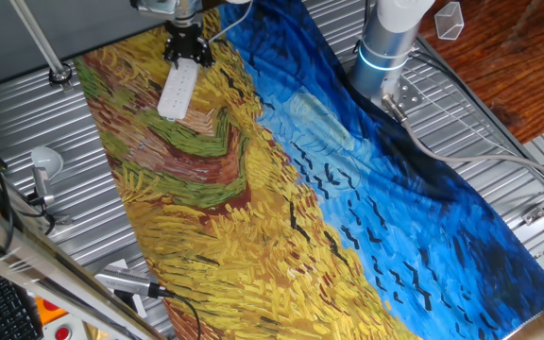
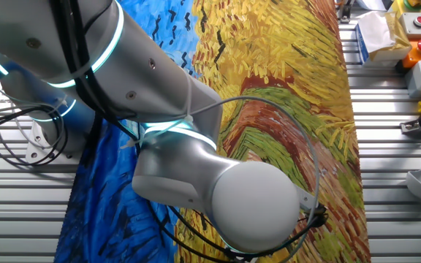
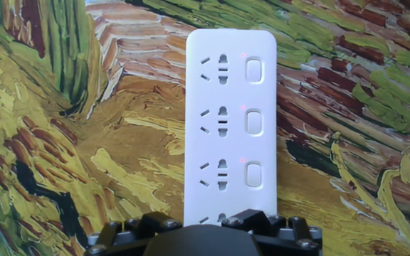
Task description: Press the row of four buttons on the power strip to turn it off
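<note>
The white power strip lies on the painted cloth, its long axis running away from the arm. In the hand view the power strip fills the centre. Three of the four buttons show in a line down its right side, each with a small red light beside it. The fourth button is hidden under the hand. My gripper hangs right over the strip's far end. Only its black body shows at the bottom of the hand view, and the fingertips cannot be made out. In the other fixed view the arm hides the strip.
A Van Gogh print cloth covers the ribbed metal table. A grey round-headed lamp-like object stands left of the cloth. The arm's base is at the back right. Boxes with red buttons sit off the cloth.
</note>
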{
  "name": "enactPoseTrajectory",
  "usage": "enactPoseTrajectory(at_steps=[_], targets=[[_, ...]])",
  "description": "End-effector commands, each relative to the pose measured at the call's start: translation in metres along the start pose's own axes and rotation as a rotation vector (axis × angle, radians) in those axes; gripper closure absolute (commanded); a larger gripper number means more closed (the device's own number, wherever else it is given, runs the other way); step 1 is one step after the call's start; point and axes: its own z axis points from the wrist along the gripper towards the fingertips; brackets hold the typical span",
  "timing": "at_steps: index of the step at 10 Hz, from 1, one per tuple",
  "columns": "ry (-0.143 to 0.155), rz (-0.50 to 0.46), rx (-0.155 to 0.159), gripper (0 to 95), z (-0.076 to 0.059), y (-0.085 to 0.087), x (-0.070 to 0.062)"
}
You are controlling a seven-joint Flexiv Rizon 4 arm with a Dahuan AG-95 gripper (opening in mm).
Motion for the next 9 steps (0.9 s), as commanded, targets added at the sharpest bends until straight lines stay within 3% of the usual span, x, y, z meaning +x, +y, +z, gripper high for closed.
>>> enactPoseTrajectory(at_steps=[1,9], targets=[[0.001,-0.001,0.000,19.0,0.0204,0.0003,-0.0001],[-0.003,-0.009,0.008,19.0,0.0262,0.0006,0.0032]])
